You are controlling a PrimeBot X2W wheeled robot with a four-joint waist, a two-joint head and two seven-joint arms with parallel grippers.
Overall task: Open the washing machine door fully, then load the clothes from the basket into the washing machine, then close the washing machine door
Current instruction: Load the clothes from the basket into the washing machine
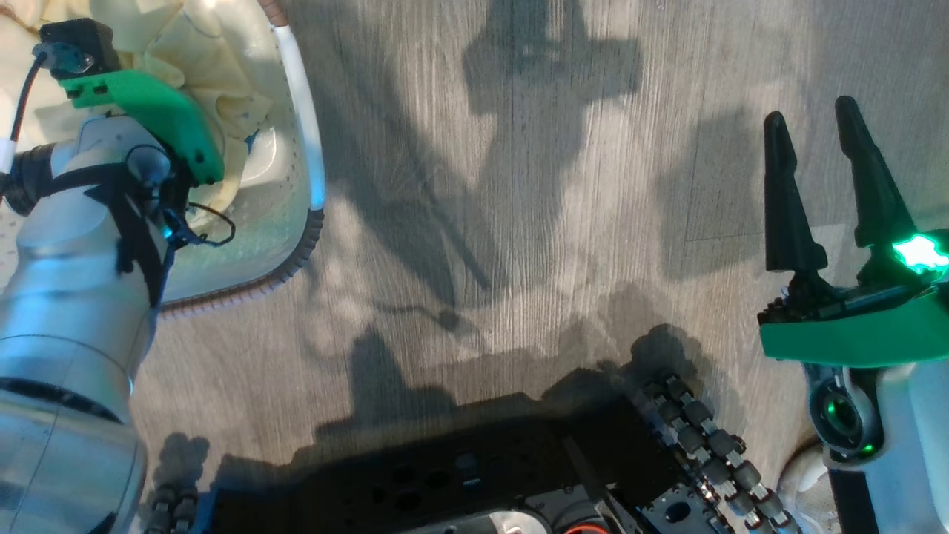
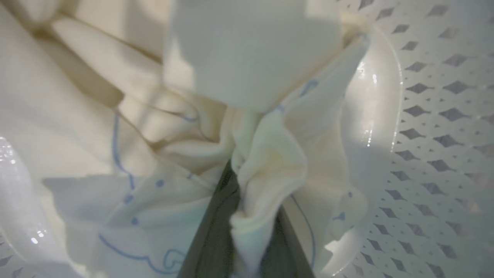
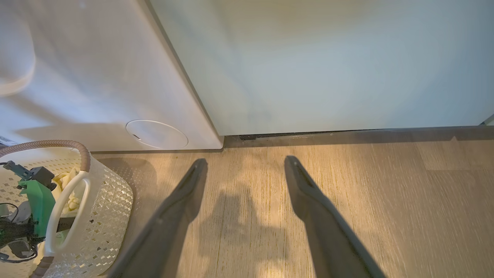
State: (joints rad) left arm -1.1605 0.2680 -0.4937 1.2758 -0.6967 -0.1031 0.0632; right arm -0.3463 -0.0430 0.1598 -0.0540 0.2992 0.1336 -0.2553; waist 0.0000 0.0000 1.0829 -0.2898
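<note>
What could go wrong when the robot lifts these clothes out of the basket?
1. The left gripper pinches only a thin fold of the clothes, so the fold may slip free on lifting.
2. Loose folds lie all around that pinch; they could trail over the rim of the basket and drop onto the wooden floor.

- The left forearm point(image 1: 67, 297) is cased in rounded silver-grey shells and wrapped with black straps and thin looped black cables point(image 1: 215, 226).
- A bright green bracket point(image 1: 152, 111) is topped by a small black box point(image 1: 74, 41).
- The right gripper point(image 1: 809, 110) is formed of two long tapered black fingers point(image 1: 786, 200) on a green mount point(image 1: 838, 337), where a green light point(image 1: 919, 254) is lit.
- The black base point(image 1: 445, 475) is edged by a wheel of small grey rollers point(image 1: 708, 445).
</note>
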